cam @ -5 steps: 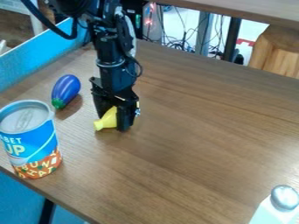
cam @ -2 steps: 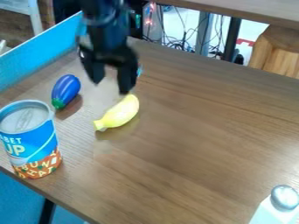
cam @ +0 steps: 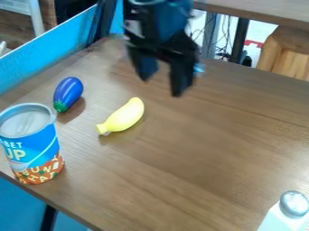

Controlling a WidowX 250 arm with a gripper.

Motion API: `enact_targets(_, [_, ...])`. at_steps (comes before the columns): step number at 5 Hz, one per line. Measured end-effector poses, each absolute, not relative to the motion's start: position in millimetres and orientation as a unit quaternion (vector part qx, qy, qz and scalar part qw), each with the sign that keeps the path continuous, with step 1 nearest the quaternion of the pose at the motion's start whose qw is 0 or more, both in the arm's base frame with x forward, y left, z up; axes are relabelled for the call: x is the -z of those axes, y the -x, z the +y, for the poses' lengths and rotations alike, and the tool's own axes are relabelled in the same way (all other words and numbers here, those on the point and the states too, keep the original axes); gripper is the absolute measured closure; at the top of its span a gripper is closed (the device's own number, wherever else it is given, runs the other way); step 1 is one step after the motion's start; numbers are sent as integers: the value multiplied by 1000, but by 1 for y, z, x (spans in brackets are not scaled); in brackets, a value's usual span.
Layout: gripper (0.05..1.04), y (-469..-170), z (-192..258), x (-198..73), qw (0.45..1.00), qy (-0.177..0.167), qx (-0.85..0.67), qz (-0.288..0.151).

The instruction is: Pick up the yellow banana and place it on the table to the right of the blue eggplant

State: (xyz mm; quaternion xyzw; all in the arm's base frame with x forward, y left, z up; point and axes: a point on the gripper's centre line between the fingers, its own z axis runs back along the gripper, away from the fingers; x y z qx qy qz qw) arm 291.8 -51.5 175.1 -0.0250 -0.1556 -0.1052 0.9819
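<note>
A: Where do we see the gripper (cam: 161, 85)?

B: We find it in the upper middle of the view, raised over the surface (cam: 187, 158) on its black arm, with its fingertips pointing down.

A: Can we tell its state?

B: We can: it's released, its 2 fingers spread with a gap between them.

A: What do we have nearest to it?

B: The yellow banana (cam: 125, 116). We see it lying on the surface, below the gripper and to its left in the view, apart from both fingers. Its narrow end points to the lower left, and its rounded end to the upper right.

A: And around that?

B: We've got a purple-blue eggplant (cam: 68, 91) lying to the banana's left and a little farther up the view, its green cap at the lower end. Nearer the left edge, we see a can (cam: 31, 146) standing upright, blue above and orange below, with a grey top.

A: What about the lower right corner?

B: There we make out a white container (cam: 282, 221) with a silvery cap, partly cut off by the view's edge and well apart from the other 3 things.
</note>
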Motion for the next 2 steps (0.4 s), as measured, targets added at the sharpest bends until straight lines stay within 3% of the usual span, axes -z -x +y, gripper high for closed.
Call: enact_targets(2, [83, -257, -129, -159, 978, 56, 179, -86])
